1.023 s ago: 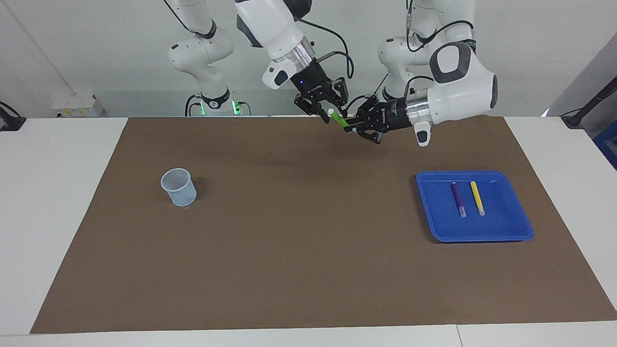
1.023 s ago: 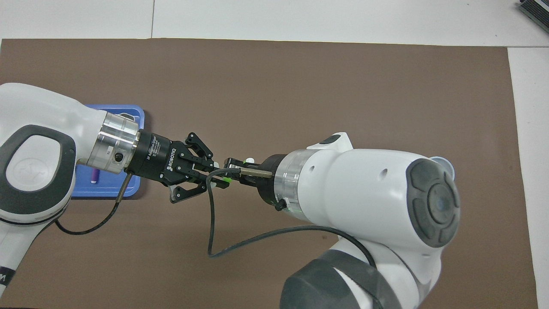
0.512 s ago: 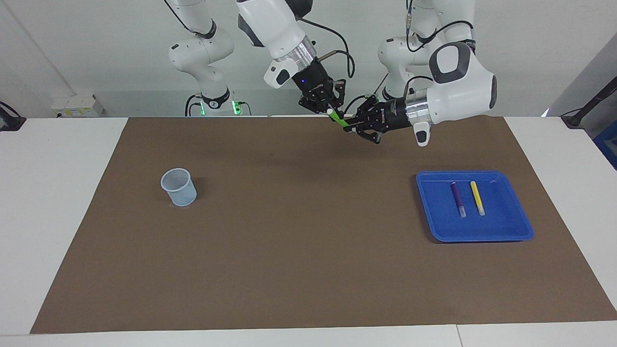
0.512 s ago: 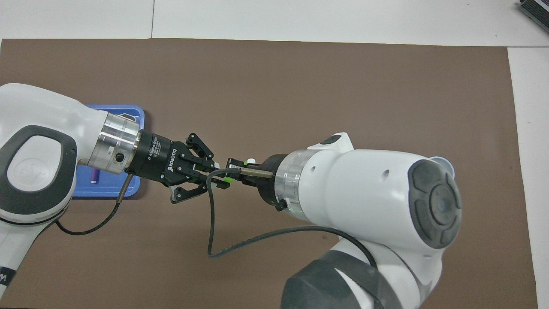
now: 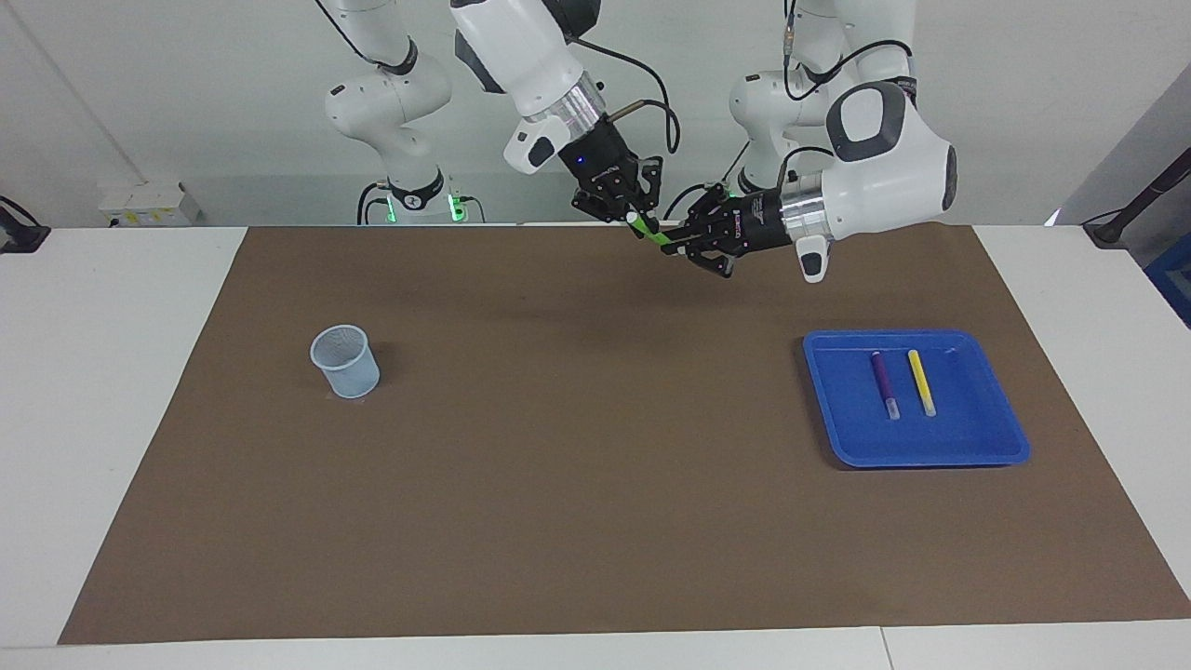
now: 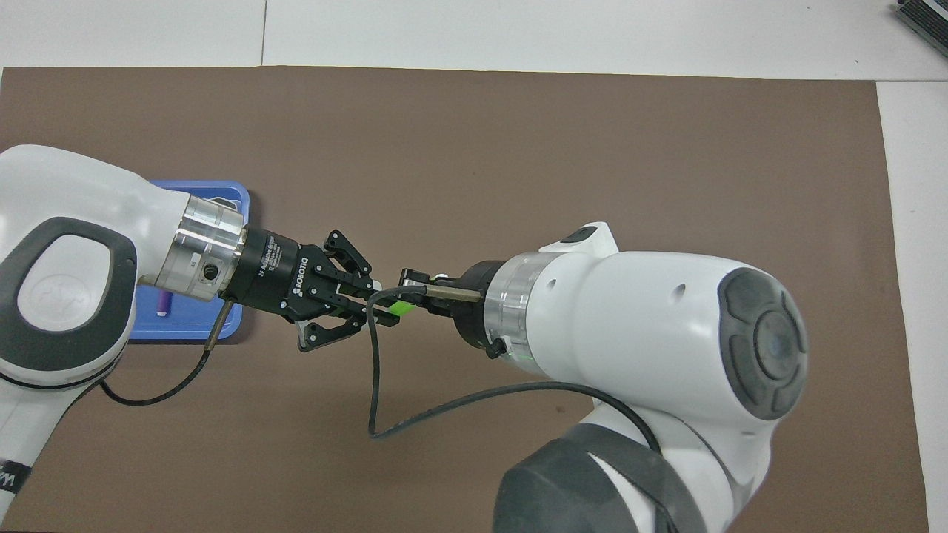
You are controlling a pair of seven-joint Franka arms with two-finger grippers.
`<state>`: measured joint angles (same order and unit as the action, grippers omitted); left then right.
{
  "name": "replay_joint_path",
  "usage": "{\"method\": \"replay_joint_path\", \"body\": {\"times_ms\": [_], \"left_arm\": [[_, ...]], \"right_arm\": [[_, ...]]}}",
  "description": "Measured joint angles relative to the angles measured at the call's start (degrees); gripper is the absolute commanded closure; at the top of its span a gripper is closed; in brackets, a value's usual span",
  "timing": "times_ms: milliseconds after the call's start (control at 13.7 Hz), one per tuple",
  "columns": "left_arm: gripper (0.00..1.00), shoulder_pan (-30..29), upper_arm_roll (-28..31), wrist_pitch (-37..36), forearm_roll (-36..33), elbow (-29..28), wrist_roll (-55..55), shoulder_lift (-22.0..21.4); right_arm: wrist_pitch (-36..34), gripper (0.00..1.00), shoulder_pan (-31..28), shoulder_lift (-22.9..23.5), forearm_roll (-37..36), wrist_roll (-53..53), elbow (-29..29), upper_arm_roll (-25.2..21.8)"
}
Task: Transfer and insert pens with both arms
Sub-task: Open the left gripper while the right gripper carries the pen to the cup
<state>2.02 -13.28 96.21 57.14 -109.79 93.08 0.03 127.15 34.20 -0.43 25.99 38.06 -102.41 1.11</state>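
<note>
The green pen (image 5: 654, 233) hangs in the air over the middle of the brown mat, and both grippers hold it. My left gripper (image 5: 672, 240) is shut on its green barrel. My right gripper (image 5: 635, 215) is shut on its whitish end. In the overhead view the green pen (image 6: 401, 307) shows as a short bit between the left gripper (image 6: 376, 311) and the right gripper (image 6: 416, 284), whose fingertips are largely hidden under its wrist. The purple pen (image 5: 884, 383) and the yellow pen (image 5: 921, 382) lie side by side in the blue tray (image 5: 986, 448).
A pale mesh cup (image 5: 345, 361) stands upright on the mat toward the right arm's end. The blue tray (image 6: 222, 332) sits toward the left arm's end, mostly covered by the left arm from above. The lower parts of the same two white arms stand at the robots' end of the table.
The right gripper's fingers have closed on the pen's whitish end. Both grippers have stayed at about the same height. The left gripper has kept its hold.
</note>
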Motion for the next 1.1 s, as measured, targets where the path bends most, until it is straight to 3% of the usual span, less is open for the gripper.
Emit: {"method": "replay_joint_path", "body": {"times_ms": [146, 292, 512, 804, 1096], "left_arm": [[0.97, 0.0, 0.0, 0.1, 0.0, 0.0, 0.2, 0.0], [0.0, 0.4, -0.1, 0.9, 0.1, 0.0, 0.3, 0.0], [0.0, 0.6, 0.0, 1.1, 0.1, 0.0, 0.4, -1.2], [0.0, 0.6, 0.3, 2.3, 0.1, -0.6, 0.7, -4.2], [0.0, -0.1, 1.1, 3.3, -0.8, -3.8, -4.9, -6.2]], "right_arm": [[0.0, 1.0, -0.1, 0.0, 0.0, 0.0, 0.0, 0.0], [0.0, 1.0, -0.4, -0.1, 0.1, -0.1, -0.1, 0.0], [0.0, 1.0, -2.2, -0.2, -0.1, -1.5, -1.0, -0.2], [-4.4, 1.0, -8.4, -0.4, -1.7, -16.4, -2.6, -0.6], [-15.0, 1.0, -17.1, -1.5, -13.9, -33.6, -3.2, -0.9]]}}
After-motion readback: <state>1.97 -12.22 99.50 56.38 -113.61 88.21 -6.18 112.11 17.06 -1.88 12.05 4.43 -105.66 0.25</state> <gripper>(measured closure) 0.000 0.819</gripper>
